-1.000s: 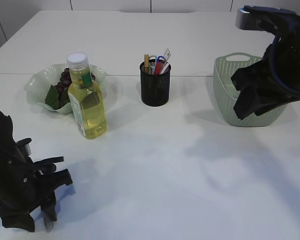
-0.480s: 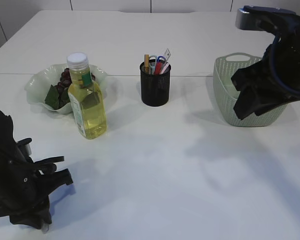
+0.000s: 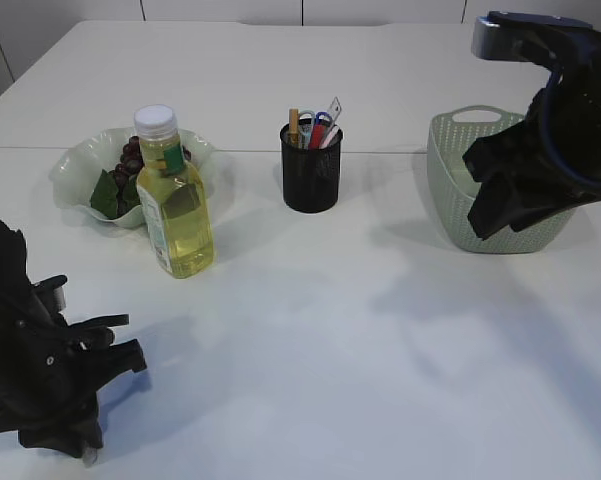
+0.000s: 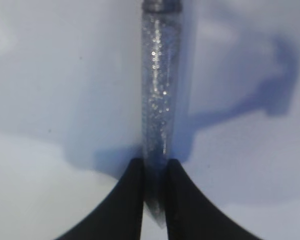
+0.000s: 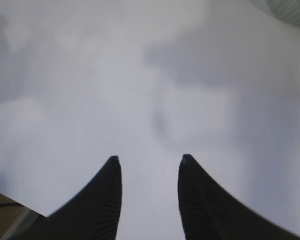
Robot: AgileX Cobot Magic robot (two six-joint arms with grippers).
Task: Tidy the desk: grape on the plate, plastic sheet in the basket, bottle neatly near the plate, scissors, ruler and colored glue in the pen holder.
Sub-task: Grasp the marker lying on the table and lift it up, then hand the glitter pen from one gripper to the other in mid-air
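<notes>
left gripper [image 4: 153, 172] low at the near left corner of the bench [image 3: 380, 340], jaws pinched on the near end of a clear glitter glue tube [image 4: 157, 95]. the tube runs straight away from the jaws, lying along the white surface, dark cap at its far end. in the exterior view the black arm hides the tube almost wholly.

right gripper [image 5: 149, 162] held up in the air in front of the basket [image 3: 455, 180], jaws apart, nothing between them; only bare bench below in its wrist view.

bottle [image 3: 174, 195] of yellow liquid, white cap, upright, just in front of the plate [image 3: 75, 165] and overlapping its right rim in view. plate is a wavy pale green dish at back left; dark grapes [image 3: 130, 160] and a green leaf in it.

pen holder [image 3: 311, 168], black mesh, centre back, upright. scissors [image 3: 313, 122] with coloured handles, a ruler [image 3: 333, 108] and a yellowish stick stand in it.

basket pale green, perforated, at right back; contents cannot be made out.
</notes>
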